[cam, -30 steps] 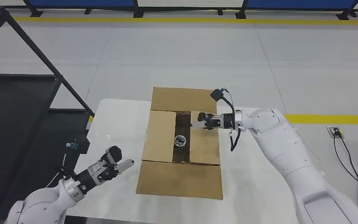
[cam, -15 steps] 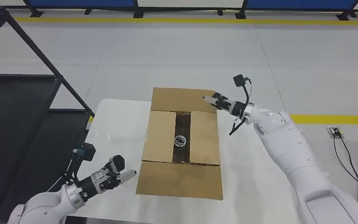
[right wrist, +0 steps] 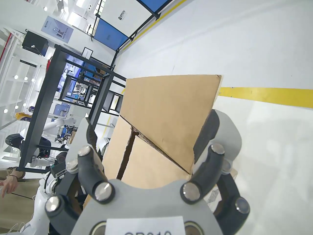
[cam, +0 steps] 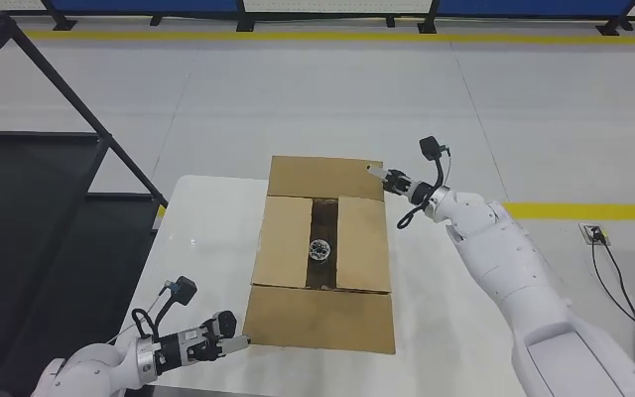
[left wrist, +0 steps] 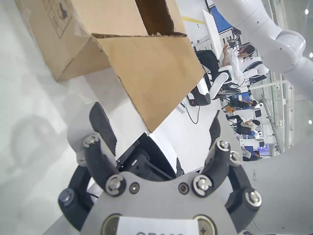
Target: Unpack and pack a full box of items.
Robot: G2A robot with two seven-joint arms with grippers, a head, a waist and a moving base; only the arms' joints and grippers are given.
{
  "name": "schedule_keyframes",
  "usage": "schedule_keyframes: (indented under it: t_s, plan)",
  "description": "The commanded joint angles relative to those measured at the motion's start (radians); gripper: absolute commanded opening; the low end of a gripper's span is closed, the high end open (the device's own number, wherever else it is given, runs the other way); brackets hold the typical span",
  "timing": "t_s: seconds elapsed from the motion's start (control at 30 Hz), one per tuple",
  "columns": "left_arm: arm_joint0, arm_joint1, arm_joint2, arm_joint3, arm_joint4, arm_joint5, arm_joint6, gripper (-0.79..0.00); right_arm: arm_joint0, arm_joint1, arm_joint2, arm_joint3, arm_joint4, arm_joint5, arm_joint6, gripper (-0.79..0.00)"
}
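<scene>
- Sitting on the white bench (cam: 203, 233), the brown cardboard box (cam: 288, 243) shows a narrow gap between its flaps.
- Right gripper (cam: 380, 173), spread wide, is at the box's far flap corner; left gripper (cam: 234, 343), also wide, is at its near flap corner.
- Small dark round item (cam: 319, 248) lies inside the box's gap.
- Risk: tugging one corner could tear the cardboard or drag the box.

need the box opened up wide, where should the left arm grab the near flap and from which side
Grip the near flap at its free left corner, coming in from the robot's side. It sticks out as a thin sheet, and that corner lies just ahead of the left gripper's open jaws.
</scene>
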Motion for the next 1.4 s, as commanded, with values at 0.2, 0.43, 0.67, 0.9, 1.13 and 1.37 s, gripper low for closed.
schedule_keyframes:
  t_s: [0.2,0.43,0.67,0.9,1.13,1.37]
  plan:
    - [0.001,0.000,-0.001,-0.001,0.000,0.000,0.001,0.000,0.000,0.001,0.000,-0.001,0.000,-0.001,0.000,0.000]
    - [0.001,0.000,-0.001,-0.001,0.000,0.000,0.001,0.000,0.000,0.001,0.000,-0.001,0.000,-0.001,0.000,0.000]
    - [0.001,0.000,-0.001,-0.001,0.000,0.000,0.001,0.000,0.000,0.001,0.000,-0.001,0.000,-0.001,0.000,0.000]
    - [-0.013,0.007,0.057,-0.009,0.065,0.008,-0.015,0.000,-0.040,0.003,-0.011,-0.075,-0.104,0.163,-0.223,0.000]
    - [-0.019,0.015,0.092,0.000,0.037,0.007,-0.013,0.000,-0.061,-0.002,-0.008,-0.104,-0.109,0.214,-0.174,0.000]
    - [-0.025,0.024,0.104,-0.015,-0.043,-0.011,-0.025,0.000,-0.046,-0.002,0.041,-0.059,0.015,0.093,0.008,0.000]
